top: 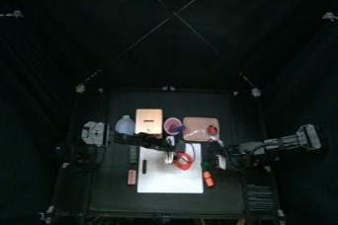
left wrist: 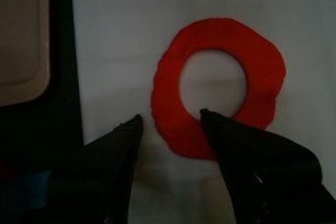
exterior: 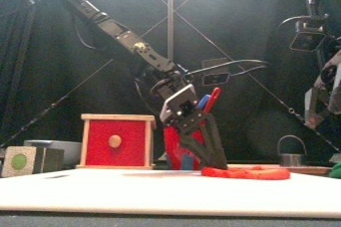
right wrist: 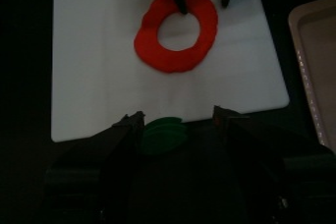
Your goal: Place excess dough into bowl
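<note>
Worktop [top: 119,204] black, small, inside black curtains. At far left in the top view, pale blue-grey bowl [top: 126,124], beside a tan block [top: 149,122]; well apart from the dough. Next rightward, left tool [left wrist: 168,135] reaching in over the white board [top: 173,178], jaws spread wide, one tip over the dough's rim and the other just outside it; contact impossible to tell. Excess dough [left wrist: 221,83], a red ring with a hole in its middle, lying flat on the white board, also seen from the right wrist [right wrist: 176,32] and low on the board in the front view [exterior: 246,173]. Behind it, a purple-red dish [top: 173,124] and pinkish tray [top: 201,127]. Orange stick [top: 208,179] at the board's right edge. At far right, right tool [right wrist: 172,122] held back off the board, jaws apart, empty.
</note>
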{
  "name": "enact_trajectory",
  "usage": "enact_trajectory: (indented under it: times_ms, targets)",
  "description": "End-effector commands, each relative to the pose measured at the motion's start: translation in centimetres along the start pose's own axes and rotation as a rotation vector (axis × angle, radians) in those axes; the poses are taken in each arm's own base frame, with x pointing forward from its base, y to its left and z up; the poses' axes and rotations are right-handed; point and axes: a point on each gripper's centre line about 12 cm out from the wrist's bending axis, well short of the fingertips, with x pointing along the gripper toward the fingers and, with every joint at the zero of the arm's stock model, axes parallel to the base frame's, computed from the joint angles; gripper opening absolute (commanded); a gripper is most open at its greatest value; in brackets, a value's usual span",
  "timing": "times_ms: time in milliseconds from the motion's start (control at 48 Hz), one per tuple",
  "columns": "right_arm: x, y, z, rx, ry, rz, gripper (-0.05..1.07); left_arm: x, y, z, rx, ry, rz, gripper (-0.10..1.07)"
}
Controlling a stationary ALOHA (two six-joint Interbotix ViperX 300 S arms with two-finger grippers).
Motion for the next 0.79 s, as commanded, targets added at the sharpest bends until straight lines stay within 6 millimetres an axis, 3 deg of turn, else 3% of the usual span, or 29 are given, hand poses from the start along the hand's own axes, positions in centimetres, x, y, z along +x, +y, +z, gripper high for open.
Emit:
enact_trajectory:
  times_ms: [0, 375, 771]
  targets:
    - [0.0, 0.1, 0.5, -0.001, -0.016, 0.004, 0.91, -0.1, 0.0, -0.4, -0.008, 0.015, -0.002, 0.86]
    - [0.0, 0.1, 0.4, 0.000, -0.015, 0.004, 0.91, -0.2, -0.1, -0.4, -0.005, 0.018, -0.005, 0.69]
    - [0.0, 0.1, 0.2, 0.002, -0.010, 0.003, 0.91, -1.6, -0.7, 1.3, 0.031, -0.035, 0.000, 0.65]
